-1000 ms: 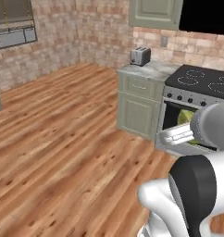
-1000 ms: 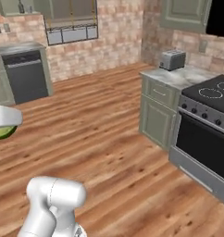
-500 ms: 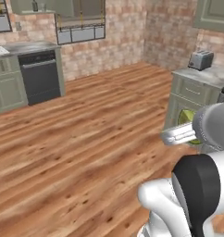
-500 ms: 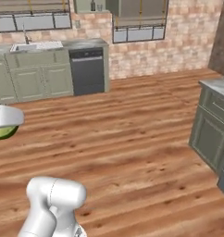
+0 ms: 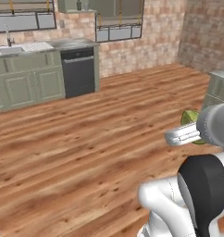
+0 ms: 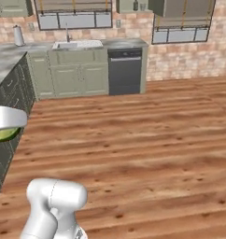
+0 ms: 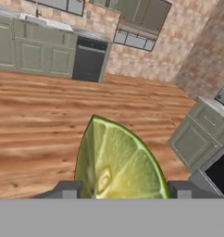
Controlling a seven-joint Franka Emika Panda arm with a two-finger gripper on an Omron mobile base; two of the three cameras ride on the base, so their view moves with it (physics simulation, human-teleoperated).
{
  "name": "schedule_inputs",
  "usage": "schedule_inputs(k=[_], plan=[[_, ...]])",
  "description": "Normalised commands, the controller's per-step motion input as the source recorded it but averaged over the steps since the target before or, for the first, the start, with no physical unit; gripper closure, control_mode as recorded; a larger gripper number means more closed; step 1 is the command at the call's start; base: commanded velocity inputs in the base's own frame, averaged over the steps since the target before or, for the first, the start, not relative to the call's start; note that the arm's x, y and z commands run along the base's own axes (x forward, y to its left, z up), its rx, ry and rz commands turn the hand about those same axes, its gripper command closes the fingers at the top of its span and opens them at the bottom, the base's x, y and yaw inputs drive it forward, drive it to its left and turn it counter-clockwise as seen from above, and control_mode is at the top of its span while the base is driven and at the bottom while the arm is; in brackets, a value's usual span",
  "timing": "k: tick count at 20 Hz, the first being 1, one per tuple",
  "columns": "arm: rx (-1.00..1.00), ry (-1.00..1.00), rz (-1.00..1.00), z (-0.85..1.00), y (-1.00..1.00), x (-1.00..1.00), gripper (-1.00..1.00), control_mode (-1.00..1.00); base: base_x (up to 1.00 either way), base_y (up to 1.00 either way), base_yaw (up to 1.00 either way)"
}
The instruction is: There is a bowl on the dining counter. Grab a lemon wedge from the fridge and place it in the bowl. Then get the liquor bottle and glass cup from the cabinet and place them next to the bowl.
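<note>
A green-yellow lemon wedge point(image 7: 118, 162) stands on edge between my gripper's point(image 7: 124, 189) two dark fingertips, cut face toward the hand camera. My gripper is shut on it. From the left base view the wedge point(image 5: 190, 117) peeks out behind the white hand point(image 5: 182, 135), carried in the air above the wooden floor. On the right base view's left edge the wedge point(image 6: 5, 134) hangs under the hand point(image 6: 10, 116). The bowl, the liquor bottle and the glass cup are out of view.
A dark dishwasher point(image 5: 78, 71) and green sink cabinets point(image 5: 26, 76) line the far brick wall. A dark-fronted counter point(image 6: 7, 70) runs along my left. A green cabinet point(image 7: 199, 134) and the stove point(image 7: 222, 173) stand to the right. Wide wooden floor point(image 5: 86, 139) lies ahead.
The whole picture has swung: the stove and toaster slid out to the right, and the sink wall with the dishwasher came into view. The wedge stays in my gripper.
</note>
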Motion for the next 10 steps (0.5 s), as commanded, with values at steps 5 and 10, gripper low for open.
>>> schedule_inputs(k=[5, 10], plan=[[0.0, 0.0, 0.0, 0.0, 0.0, 0.0, 1.0, 1.0, -0.01, 0.92, 0.24], [0.0, 0.0, 0.0, 0.0, 0.0, 0.0, 1.0, 1.0, -0.19, 1.0, 0.16]])
